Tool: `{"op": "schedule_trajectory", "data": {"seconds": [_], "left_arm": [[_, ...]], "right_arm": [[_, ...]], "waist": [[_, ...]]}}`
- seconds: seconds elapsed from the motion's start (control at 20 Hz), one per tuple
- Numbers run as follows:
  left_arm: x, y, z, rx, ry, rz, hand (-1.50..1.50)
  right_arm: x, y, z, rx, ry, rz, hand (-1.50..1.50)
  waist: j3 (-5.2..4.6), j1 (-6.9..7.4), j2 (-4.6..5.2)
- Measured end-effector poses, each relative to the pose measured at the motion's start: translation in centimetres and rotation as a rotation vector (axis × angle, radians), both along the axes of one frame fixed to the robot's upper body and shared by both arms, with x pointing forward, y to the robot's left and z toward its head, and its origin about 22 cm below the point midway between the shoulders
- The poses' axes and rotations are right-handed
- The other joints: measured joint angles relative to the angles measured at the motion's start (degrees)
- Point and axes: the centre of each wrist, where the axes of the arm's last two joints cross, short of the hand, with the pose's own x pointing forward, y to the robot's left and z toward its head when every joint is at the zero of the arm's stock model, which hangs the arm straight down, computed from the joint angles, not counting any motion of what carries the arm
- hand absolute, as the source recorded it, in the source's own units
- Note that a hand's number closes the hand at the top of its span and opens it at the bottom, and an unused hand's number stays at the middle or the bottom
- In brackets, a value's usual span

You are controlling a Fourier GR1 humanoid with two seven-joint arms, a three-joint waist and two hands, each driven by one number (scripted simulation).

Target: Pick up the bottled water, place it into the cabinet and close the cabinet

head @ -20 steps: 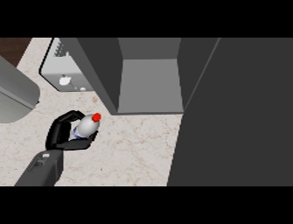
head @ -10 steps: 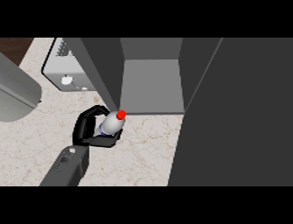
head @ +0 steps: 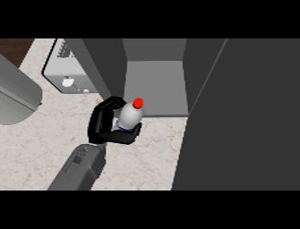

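Just in front of the open cabinet point(head: 156, 87), the left hand point(head: 106, 125) has its fingers curled round the bottled water point(head: 130, 117), held upright above the desk point(head: 33, 147) at the cabinet's threshold.

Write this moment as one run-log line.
phase: carry | left hand: shut on bottled water | position: in front of cabinet opening | door: open

Single head view, looking steeply down. Black hand point(head: 107, 126) on grey forearm enters from lower edge, left of the middle; open grey cabinet point(head: 153, 87) just beyond it; marbled counter point(head: 27, 147) beneath.
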Motion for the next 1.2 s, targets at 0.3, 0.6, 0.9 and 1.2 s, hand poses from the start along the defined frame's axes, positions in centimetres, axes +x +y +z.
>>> {"op": "schedule_trajectory", "data": {"seconds": [0.3,0.6,0.9,1.2], "left_arm": [[1.3,-3.4,4.5,-0.019,0.003,-0.01,1.5],[2.5,-5.9,7.3,0.025,0.013,0.013,1.5],[4.4,-7.7,8.8,0.064,0.046,0.043,1.5],[6.0,-7.9,8.7,0.061,0.113,0.099,1.5]], "right_arm": [[-0.3,-0.3,-0.2,-0.005,0.0,-0.008,-1.5],[-0.6,-0.4,-0.5,-0.002,0.003,-0.002,-1.5],[-0.6,-0.8,-0.6,-0.014,0.005,-0.018,-1.5],[-0.5,-0.8,-0.5,-0.009,0.003,-0.02,-1.5]], "waist": [[-0.01,-0.19,0.14],[-0.02,-0.37,0.25],[-0.03,-0.77,0.38],[-0.05,-1.17,0.53]]}}
